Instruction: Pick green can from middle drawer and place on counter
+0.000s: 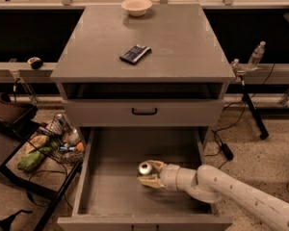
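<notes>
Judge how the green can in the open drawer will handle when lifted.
The green can stands upright in the middle drawer, so a nudge could tip it. Being round, it would probably roll. The gripper is right at it.

The arm (241, 196) stretches low, its gripper (150, 173) inside the middle drawer (111, 182).

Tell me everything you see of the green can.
The green can stands upright on the floor of the open middle drawer, right of centre. Only its round silver top and a little of its dark side show. The gripper reaches in from the right and sits around it; whether it grips cannot be told.
</notes>
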